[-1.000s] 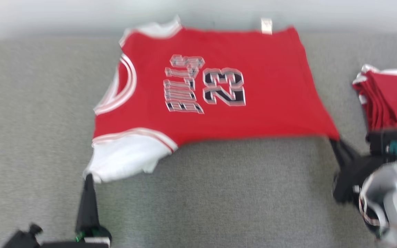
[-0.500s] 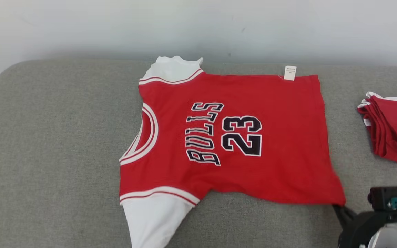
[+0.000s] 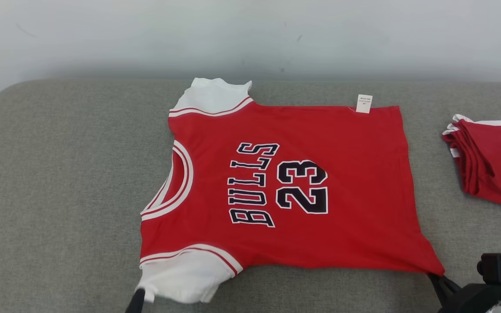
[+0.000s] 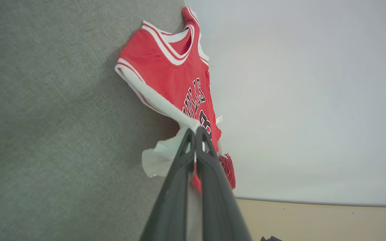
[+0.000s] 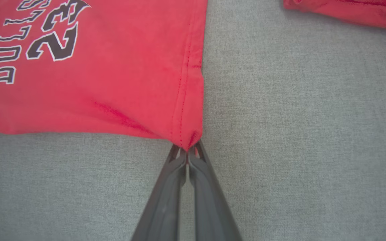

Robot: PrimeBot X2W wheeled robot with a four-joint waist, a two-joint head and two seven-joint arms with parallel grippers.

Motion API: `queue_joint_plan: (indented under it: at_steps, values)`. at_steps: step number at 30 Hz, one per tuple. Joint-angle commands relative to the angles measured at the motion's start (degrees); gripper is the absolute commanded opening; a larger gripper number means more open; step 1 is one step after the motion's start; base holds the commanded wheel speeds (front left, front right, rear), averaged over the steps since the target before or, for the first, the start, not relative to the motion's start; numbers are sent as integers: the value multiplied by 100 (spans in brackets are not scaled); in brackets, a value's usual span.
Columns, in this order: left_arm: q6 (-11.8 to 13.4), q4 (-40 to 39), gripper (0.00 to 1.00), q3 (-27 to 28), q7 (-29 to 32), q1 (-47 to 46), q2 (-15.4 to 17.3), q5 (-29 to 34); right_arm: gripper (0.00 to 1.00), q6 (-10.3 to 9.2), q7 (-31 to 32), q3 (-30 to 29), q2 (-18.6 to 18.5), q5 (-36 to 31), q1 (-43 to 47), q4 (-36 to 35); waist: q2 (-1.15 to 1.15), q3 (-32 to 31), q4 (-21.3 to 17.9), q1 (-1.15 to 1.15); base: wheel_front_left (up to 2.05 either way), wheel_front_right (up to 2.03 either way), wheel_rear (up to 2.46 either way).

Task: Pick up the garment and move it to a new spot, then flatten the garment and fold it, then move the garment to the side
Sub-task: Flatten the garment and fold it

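Observation:
The garment [image 3: 276, 187] is a red jersey with white sleeves and "BULLS 23" in black, spread flat on the grey cushion, neck to the left. My left gripper [image 3: 139, 295] is shut on the near white sleeve; in the left wrist view the sleeve cloth [image 4: 166, 110] runs up from the pinched tips of the left gripper [image 4: 194, 132]. At the lower right, my right gripper [image 3: 435, 278] is shut on the near hem corner. The right wrist view shows the red corner [image 5: 188, 142] clamped at the tips of the right gripper [image 5: 188, 152].
A folded stack of red garments [image 3: 492, 161] lies at the right edge of the cushion [image 3: 59, 174]. A pale wall [image 3: 250, 34] runs behind the cushion. Bare cushion lies left of the jersey and along the front.
The head camera has tilted up, so the whole scene sits lower in the picture. The jersey lies flatter and more stretched between the two grippers than a second ago.

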Motion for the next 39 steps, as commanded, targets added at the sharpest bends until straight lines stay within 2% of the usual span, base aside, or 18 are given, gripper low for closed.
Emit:
queue_joint_plan:
  at_steps: [1, 10, 14, 23, 39]
  values:
    - [-18, -34, 0, 21, -28, -163, -31, -46, 0, -15, -59, 5, 26, 28, -83, 11, 0, -11, -32, 0, 0, 0, 0]
    - [-47, 340, 0, -27, -74, -1518, -198, 219, 0, -15, -244, 223, -44, 43, -756, 313, 0, 162, -123, 0, 0, 0, 0]
    - [95, 930, 0, -90, -149, -2218, -106, 661, 0, -15, -397, 344, -89, 56, -1185, 625, 0, 284, -179, 0, 0, 0, 0]
    - [-69, 2076, 0, -234, -362, -3364, -209, 1123, 0, -15, -752, 654, -228, 68, -2050, 1478, 0, 489, -320, 0, 0, 0, 0]
    - [-256, 3030, 0, -390, -680, -4565, -206, 1607, 0, -15, -1607, 786, -230, -223, -2810, 2371, 0, 840, -351, 0, 0, 0, 0]
